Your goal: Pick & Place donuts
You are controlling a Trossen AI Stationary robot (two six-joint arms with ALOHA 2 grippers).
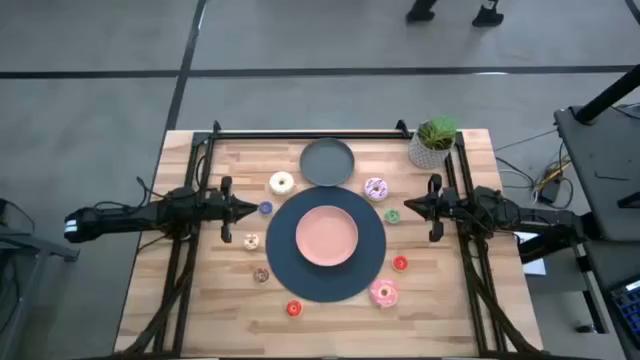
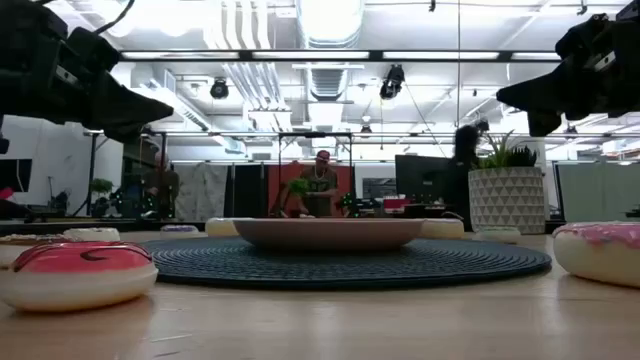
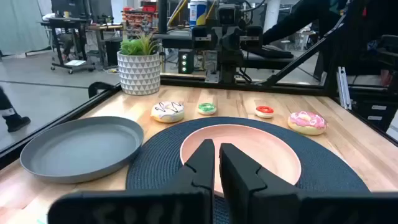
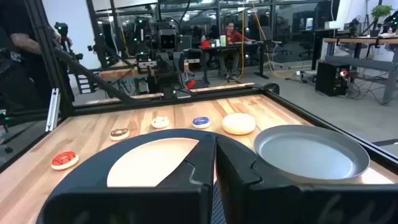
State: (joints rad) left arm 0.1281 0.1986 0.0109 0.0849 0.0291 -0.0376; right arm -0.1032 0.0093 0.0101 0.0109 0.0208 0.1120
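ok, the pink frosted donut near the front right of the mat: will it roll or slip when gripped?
The pink frosted donut lies flat on the table just off the dark mat, so it probably won't roll unless tipped on edge. It looks like a small moulded toy, likely light and stiff. Its glossy rounded top could let fingers slide; gripping across the ring seems safer.

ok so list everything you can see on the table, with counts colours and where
placemat: 1, dark blue-grey, round, table centre
pink plate: 1, on the placemat
grey plate: 1, at the table's far edge, touching the placemat
larger donuts: 3; cream left of the grey plate, white-lilac drizzled right of it, pink near right
tiny donuts: 6; blue, tan, brown, red on the left; green, red on the right
plant pot: 1, white, green plant, far right corner
left gripper: shut, left of the placemat
right gripper: shut, right of it
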